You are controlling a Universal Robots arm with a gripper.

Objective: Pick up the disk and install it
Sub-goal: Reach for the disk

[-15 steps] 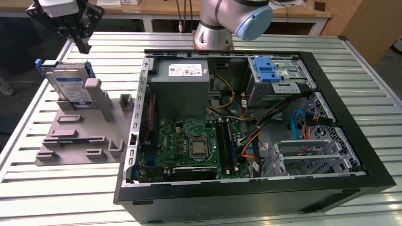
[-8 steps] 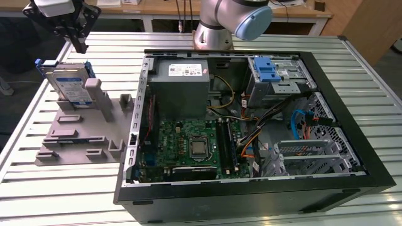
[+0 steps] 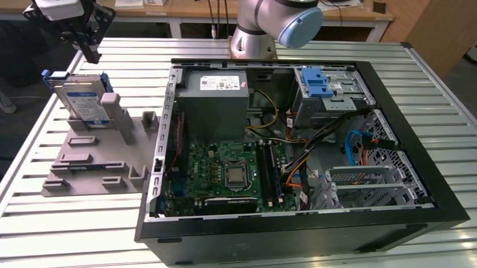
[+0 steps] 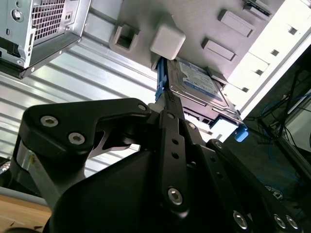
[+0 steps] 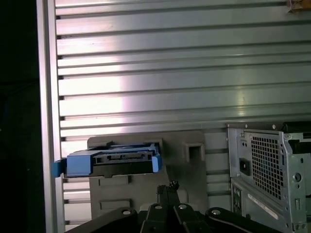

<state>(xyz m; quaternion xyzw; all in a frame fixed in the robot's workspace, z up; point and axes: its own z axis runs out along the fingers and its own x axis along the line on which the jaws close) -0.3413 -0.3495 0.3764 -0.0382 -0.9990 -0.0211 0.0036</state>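
The disk (image 3: 78, 100) is a silver-grey drive with a white and blue label in a blue bracket. It stands on edge in a grey holder (image 3: 89, 167) on the exterior view's left. My gripper (image 3: 92, 56) hangs above the disk's far end, apart from it, fingers together and holding nothing. In the first wrist view the disk (image 5: 114, 162) shows end-on in the holder (image 5: 194, 141), just beyond the fingertips (image 5: 168, 186). In the second wrist view the disk (image 4: 199, 82) lies past the closed fingers (image 4: 167, 102).
An open computer case (image 3: 298, 139) lies on the slatted metal table (image 3: 75, 223) beside the holder. A drive bay with a blue latch (image 3: 316, 84) sits at its far end. The case's perforated wall appears in both wrist views (image 4: 39, 24) (image 5: 267, 165).
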